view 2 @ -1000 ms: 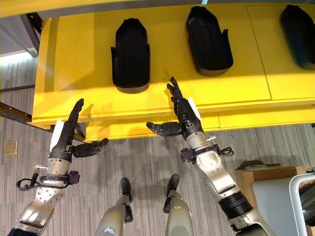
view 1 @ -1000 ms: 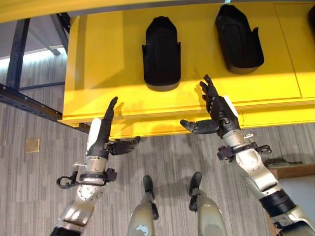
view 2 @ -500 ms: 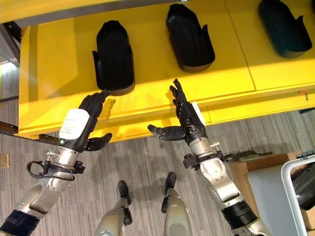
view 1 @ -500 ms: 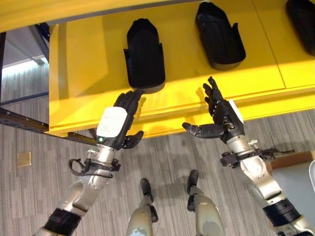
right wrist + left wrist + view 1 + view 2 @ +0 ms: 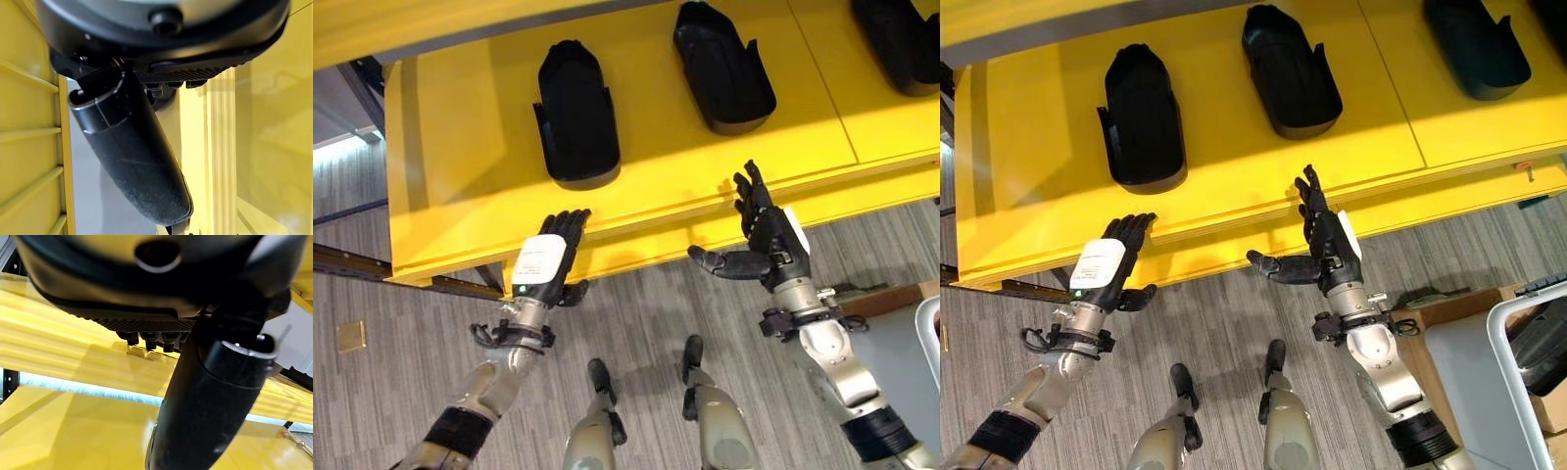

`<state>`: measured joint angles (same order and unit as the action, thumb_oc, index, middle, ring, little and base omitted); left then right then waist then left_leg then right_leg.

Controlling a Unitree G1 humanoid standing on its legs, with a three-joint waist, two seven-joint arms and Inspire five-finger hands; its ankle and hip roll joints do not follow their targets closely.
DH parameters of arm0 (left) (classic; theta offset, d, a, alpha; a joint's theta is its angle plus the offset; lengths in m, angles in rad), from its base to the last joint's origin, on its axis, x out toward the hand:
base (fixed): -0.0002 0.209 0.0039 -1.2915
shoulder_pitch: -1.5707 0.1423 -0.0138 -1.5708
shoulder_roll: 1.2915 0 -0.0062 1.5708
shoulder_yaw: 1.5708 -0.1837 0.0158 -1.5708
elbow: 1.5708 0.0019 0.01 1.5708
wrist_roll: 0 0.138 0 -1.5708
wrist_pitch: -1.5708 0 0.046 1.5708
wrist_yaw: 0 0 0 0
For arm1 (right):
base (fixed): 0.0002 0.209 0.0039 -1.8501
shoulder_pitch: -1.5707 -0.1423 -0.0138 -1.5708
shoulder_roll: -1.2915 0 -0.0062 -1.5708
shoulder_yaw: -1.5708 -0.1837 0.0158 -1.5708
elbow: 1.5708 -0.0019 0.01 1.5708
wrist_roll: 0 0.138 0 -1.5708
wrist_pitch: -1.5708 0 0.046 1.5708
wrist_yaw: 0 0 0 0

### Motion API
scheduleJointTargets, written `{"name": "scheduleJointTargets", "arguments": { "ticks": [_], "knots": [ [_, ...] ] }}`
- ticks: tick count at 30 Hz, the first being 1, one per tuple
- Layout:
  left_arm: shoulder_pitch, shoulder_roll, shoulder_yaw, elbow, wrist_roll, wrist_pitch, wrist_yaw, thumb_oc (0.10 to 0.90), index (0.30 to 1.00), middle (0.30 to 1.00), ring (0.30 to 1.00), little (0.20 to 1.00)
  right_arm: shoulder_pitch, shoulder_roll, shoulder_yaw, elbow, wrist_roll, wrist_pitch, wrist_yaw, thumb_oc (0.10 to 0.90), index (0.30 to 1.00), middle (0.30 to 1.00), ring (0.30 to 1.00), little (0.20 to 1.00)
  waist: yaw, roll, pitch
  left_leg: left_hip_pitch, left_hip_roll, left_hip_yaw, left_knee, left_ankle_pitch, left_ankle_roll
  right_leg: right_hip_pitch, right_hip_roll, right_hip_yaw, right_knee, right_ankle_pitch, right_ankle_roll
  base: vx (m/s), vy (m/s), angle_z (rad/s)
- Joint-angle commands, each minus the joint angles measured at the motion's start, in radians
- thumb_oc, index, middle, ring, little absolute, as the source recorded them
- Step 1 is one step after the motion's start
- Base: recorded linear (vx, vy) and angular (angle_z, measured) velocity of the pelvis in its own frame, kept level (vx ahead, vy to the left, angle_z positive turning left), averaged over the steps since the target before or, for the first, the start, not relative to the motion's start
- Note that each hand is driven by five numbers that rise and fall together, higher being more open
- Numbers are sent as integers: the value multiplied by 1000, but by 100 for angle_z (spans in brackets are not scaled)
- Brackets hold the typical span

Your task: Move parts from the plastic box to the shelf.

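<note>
Left hand (image 5: 544,264): I've turned it palm down since a second ago, fingers straight, empty, at the shelf (image 5: 460,147) edge.
Right hand (image 5: 770,238): fingers spread, empty.
Parts: nearest part (image 5: 575,113) sits on the shelf, so I think this drop is done.
Plastic box (image 5: 1536,333): low on my right, next stop.

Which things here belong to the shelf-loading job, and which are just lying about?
Job: yellow shelf; four black parts lying on it; left hand and right hand, both open, holding nothing.

Lying about: wooden surface at the floor's right.
</note>
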<state>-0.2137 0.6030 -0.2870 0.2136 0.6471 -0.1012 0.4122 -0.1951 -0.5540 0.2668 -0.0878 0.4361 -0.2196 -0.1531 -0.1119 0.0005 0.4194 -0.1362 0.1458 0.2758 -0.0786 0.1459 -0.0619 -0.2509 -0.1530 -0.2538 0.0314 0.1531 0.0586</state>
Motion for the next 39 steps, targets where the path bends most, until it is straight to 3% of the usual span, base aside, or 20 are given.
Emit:
{"name": "scheduleJointTargets", "arguments": {
  "ticks": [1,19,39],
  "knots": [
    [-119,23,-1,65,23,23,78,900,1000,1000,1000,1000,-38,40,-31,-162,22,-136,-10,900,1000,1000,1000,1000,-16,-84,-85,78,59,5,-9,-38,-64,8,-63,41,24,0,95,0,0,0],
    [-305,-75,-149,363,-34,54,88,900,1000,1000,1000,1000,1,26,-19,-187,47,-163,-9,900,1000,1000,1000,1000,-53,-99,-76,79,63,18,-9,-36,-66,-8,-56,54,31,1,95,2,0,-1],
    [-331,-94,-182,395,-46,49,91,900,1000,1000,1000,1000,9,19,-11,-187,41,-174,-21,900,1000,1000,1000,1000,-58,-99,-71,79,61,16,-9,-37,-66,-9,-59,52,38,-2,94,1,0,0]
  ]
}}
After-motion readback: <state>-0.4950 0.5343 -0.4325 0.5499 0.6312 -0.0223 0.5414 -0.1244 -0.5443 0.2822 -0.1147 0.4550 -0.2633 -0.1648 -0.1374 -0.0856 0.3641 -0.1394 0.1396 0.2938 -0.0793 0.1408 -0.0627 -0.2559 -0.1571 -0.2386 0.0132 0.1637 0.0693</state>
